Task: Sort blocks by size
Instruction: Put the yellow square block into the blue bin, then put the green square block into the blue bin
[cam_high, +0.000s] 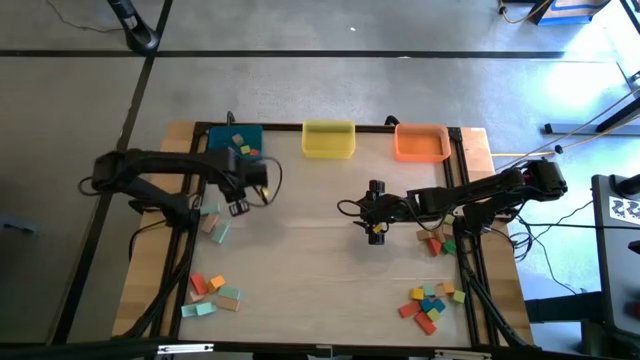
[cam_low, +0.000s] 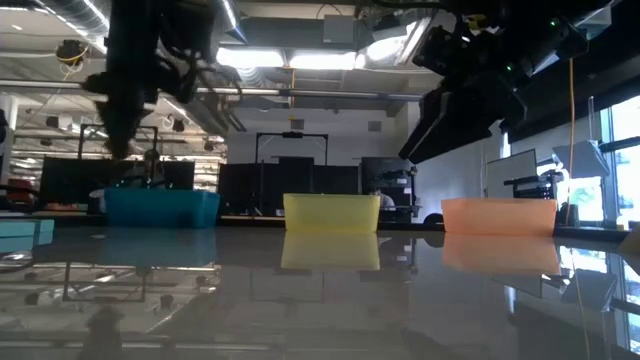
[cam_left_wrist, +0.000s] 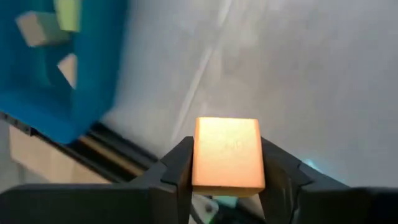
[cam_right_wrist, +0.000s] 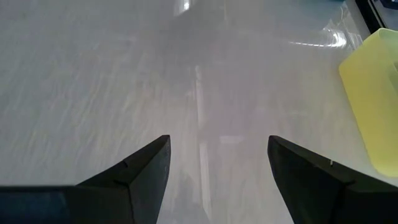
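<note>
Blocks, high view: loose groups on the worktop (cam_high: 320, 280): one at the front left (cam_high: 212, 295), one at the front right (cam_high: 428, 303), a few by the left arm (cam_high: 212, 222), a few by the right arm (cam_high: 437, 243). More lie in the blue bin (cam_high: 236, 139).
Bins, high view: blue bin, yellow bin (cam_high: 328, 139) and orange bin (cam_high: 421, 142) in a row along the far edge, blue leftmost.
Left hand, high view: left hand (cam_high: 252, 172) just in front of the blue bin, near its right end.
Right hand, high view: right hand (cam_high: 375, 212) over bare worktop mid-table, in front of the gap between the yellow and orange bins.
Low view: the three bins stand in a row, blue (cam_low: 160, 207), yellow (cam_low: 331, 212), orange (cam_low: 498, 215). Both arms are dark shapes above; the hands cannot be told.
Left wrist view: left hand (cam_left_wrist: 227, 168) clamped on an orange block (cam_left_wrist: 227, 154), one finger (cam_left_wrist: 177, 163) on each side. The blue bin (cam_left_wrist: 81, 87) shows off to one side with tan and green blocks (cam_left_wrist: 46, 28) inside.
Right wrist view: right hand (cam_right_wrist: 217, 165) wide, nothing between the fingers (cam_right_wrist: 146, 171), bare worktop under it. A corner of the yellow bin (cam_right_wrist: 372, 93) is at the edge.
</note>
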